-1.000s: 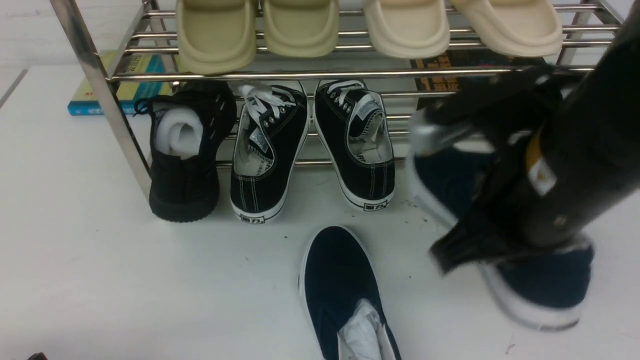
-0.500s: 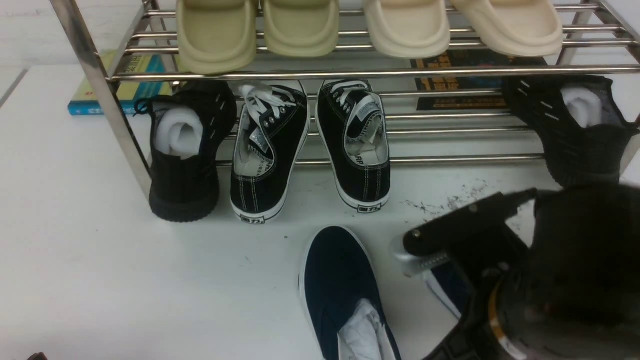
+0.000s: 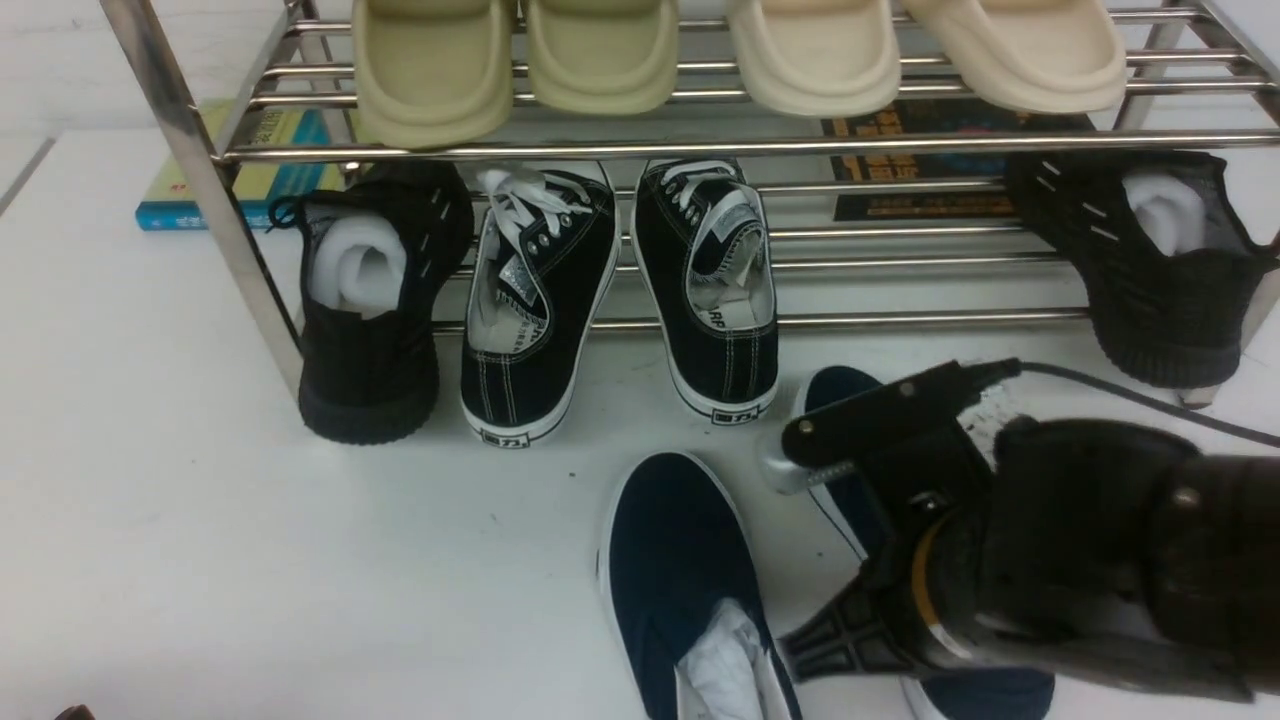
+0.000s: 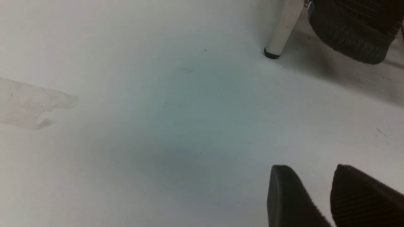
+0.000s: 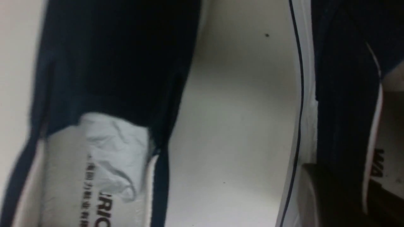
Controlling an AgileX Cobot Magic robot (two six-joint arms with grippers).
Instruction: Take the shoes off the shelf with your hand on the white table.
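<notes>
One navy slip-on shoe with paper stuffing lies on the white table in front of the chrome shelf. The second navy shoe lies just to its right, mostly hidden under my right arm. My right gripper is shut on that shoe's side wall, one finger outside and one inside. I cannot tell whether its sole rests fully on the table. In the right wrist view the first shoe shows beside it. My left gripper is open over bare table with nothing between its fingers.
Beige slippers fill the shelf's top tier. On the lower tier stand black lace-up sneakers, a black knit shoe at the left and another at the right. Books lie behind. A shelf leg stands ahead of the left gripper.
My right arm has carried the second navy shoe down and back from the shelf's right end to beside the first shoe. The knit shoe at the right is now uncovered.
</notes>
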